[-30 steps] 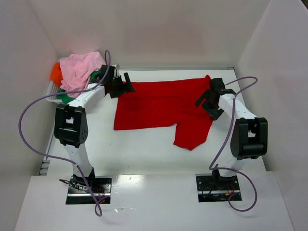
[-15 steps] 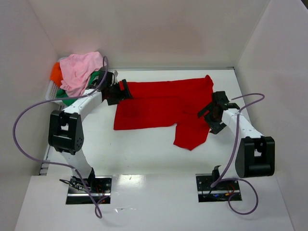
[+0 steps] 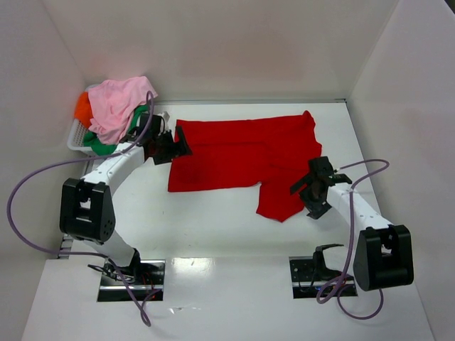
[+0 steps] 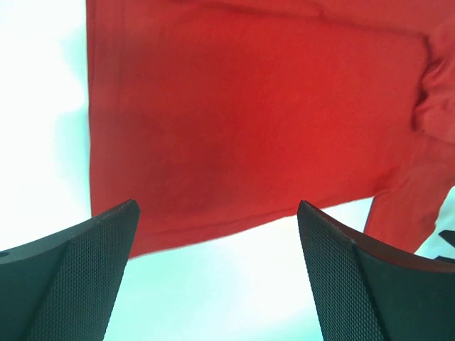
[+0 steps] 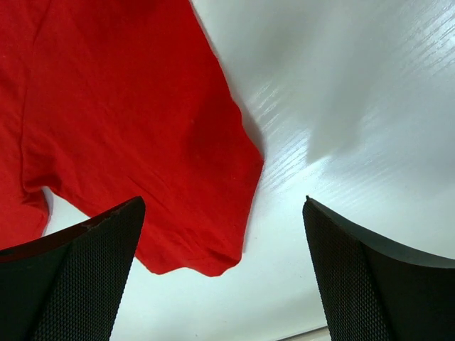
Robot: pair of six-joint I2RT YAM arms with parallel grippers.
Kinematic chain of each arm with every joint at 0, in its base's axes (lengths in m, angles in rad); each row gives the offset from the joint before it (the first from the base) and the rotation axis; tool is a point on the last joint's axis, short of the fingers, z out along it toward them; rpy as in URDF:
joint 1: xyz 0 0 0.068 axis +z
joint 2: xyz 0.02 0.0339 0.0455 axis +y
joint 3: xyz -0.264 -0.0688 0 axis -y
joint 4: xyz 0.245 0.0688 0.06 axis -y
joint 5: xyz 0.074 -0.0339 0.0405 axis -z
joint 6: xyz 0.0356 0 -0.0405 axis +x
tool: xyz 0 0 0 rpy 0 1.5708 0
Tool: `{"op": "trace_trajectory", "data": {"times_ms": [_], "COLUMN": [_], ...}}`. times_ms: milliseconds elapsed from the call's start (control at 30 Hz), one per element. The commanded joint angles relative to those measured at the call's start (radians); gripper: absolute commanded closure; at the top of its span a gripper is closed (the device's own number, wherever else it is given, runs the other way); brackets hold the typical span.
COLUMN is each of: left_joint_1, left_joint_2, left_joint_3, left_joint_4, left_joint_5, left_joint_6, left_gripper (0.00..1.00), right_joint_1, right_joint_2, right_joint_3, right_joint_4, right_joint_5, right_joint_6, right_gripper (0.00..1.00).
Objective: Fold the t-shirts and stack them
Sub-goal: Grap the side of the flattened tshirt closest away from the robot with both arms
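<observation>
The red t-shirt [image 3: 242,156] lies folded in half lengthwise on the table [image 3: 213,234], in the far half, a little toward the right edge. One sleeve [image 3: 283,195] points toward the near edge. The pink t-shirt [image 3: 121,103], the green t-shirt [image 3: 99,145] and the orange t-shirt [image 3: 83,108] are piled in a white basket [image 3: 75,135] at the far left corner.

The left gripper [image 3: 183,144] hangs at the left border of the red t-shirt, its jaws wide apart and holding nothing. The right gripper [image 3: 304,196] is just beside the sleeve, also spread and empty; in its wrist view the sleeve end lies between the fingers, but the cloth is not pinched.

In my judgement the step in hand is the beginning of the next fold: both arms are placed to take the shirt. The next move calls for each gripper to go down to the cloth edge, close on both layers, and then bring the sides over together so that the shirt does not wrinkle.
</observation>
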Motion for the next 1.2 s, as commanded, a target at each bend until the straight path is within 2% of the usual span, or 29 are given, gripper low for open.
{"op": "trace_trajectory", "data": {"times_ms": [0,267,500,533,767,800,867,900,1033,1167], "left_joint_1": [0.005,0.014,0.023,0.034,0.034,0.034,0.034,0.034,0.034,0.034], "left_joint_2": [-0.061,-0.14,-0.182,-0.183,-0.203,-0.203,-0.193,-0.193,-0.172,-0.163], "left_joint_3": [-0.023,-0.105,-0.115,-0.115,-0.165,-0.176,-0.176,-0.176,-0.176,-0.24], "left_joint_4": [-0.004,0.007,-0.024,-0.033,-0.033,-0.033,-0.033,-0.033,-0.053,-0.031], "left_joint_5": [-0.016,-0.034,-0.054,-0.054,-0.054,-0.054,-0.063,-0.063,-0.072,-0.095], "left_joint_6": [0.004,-0.025,-0.025,-0.025,-0.081,-0.081,-0.09,-0.09,-0.133,-0.202], "left_gripper": [0.01,0.01,0.01,0.01,0.01,0.01,0.01,0.01,0.02,0.08], "right_joint_1": [0.015,0.015,0.015,0.015,0.015,0.015,0.015,0.015,0.015,0.015], "right_joint_2": [-0.034,-0.014,0.041,0.041,0.081,0.081,0.092,0.102,0.102,0.092], "right_joint_3": [-0.024,-0.056,-0.066,-0.066,-0.057,-0.056,-0.047,-0.047,-0.047,-0.014], "right_joint_4": [0.021,0.078,0.123,0.123,0.132,0.132,0.132,0.132,0.132,0.095], "right_joint_5": [0.027,0.039,0.027,0.027,0.038,0.038,0.038,0.038,0.038,0.047], "right_joint_6": [0.04,0.039,0.039,0.039,0.03,0.03,0.03,0.03,0.03,0.03], "right_gripper": [0.04,0.06,0.21,0.29,0.53,0.61,0.67,0.75,0.87,0.93]}}
